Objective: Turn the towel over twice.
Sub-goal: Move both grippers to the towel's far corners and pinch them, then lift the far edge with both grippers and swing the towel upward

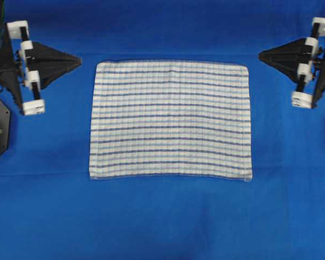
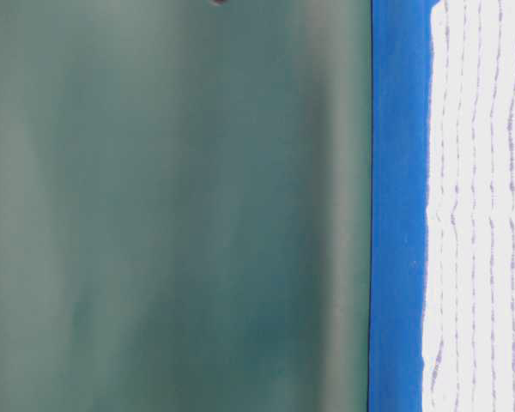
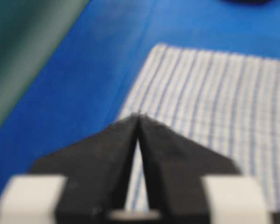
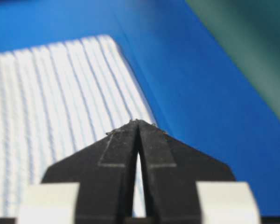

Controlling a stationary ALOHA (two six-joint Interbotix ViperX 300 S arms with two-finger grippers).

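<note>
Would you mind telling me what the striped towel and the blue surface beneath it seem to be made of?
The towel looks like woven cotton, matte: a check texture and hemmed edges show. The blue surface looks like smooth matte cloth, judging by its faint creases, though the fibre is unclear.

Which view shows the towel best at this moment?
The overhead view: the whole towel lies flat, all four edges visible. The table-level view catches one striped strip; each wrist view shows a blurred corner area past shut fingers.

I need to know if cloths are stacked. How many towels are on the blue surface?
1. The towel lies flat at the middle of the blue surface, between the two grippers; another beneath it would be hidden.
</note>
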